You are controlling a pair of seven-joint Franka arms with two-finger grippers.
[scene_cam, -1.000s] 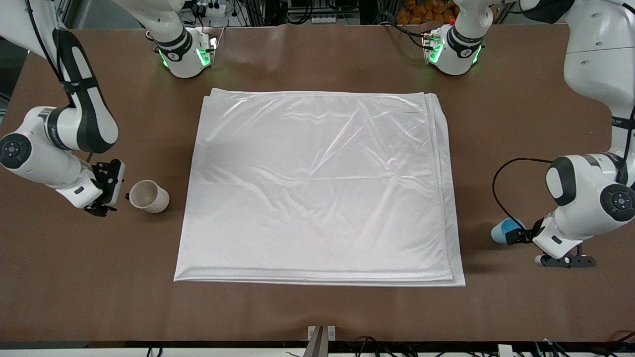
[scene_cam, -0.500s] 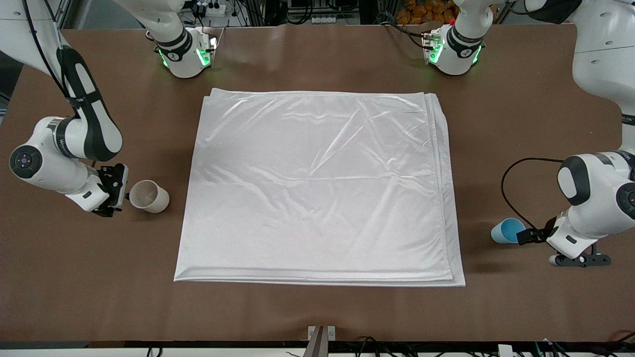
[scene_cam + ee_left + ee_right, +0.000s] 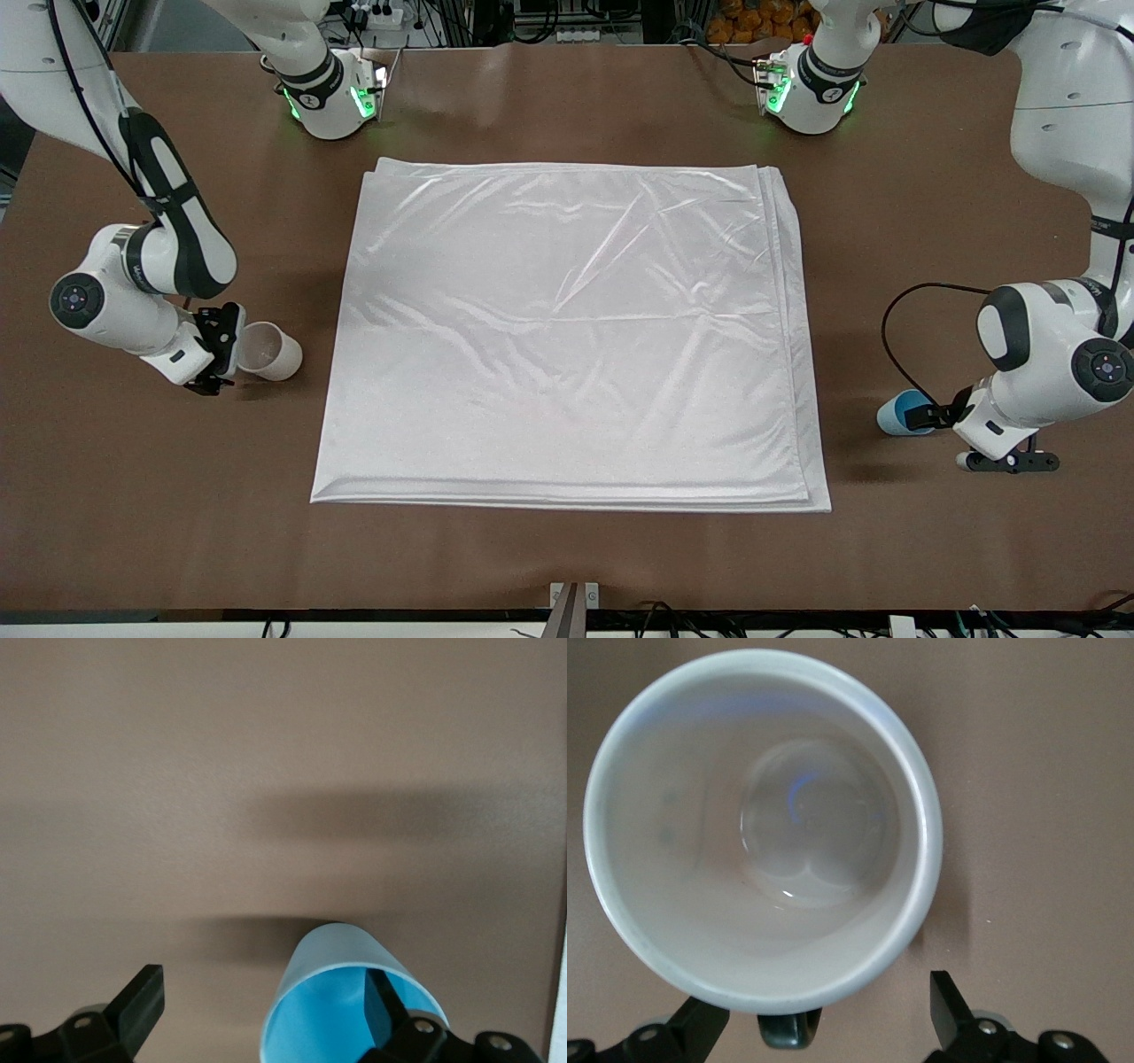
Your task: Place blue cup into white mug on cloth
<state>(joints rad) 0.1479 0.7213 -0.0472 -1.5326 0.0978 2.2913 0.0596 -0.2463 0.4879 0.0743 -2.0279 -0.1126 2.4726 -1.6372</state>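
right pincer (image 3: pixel 223 354): I saw it spread wide, low at the white mug (image 3: pixel 270 351), one finger (image 3: pixel 950 1010) outside the rim
white mug: upright on the tabletop (image 3: pixel 567 558), just off the cloth (image 3: pixel 567 337)
blue cup (image 3: pixel 902 413): on the tabletop toward the left arm's end
left pincer (image 3: pixel 257 1005): released, one finger (image 3: pixel 383 1003) inside the cup
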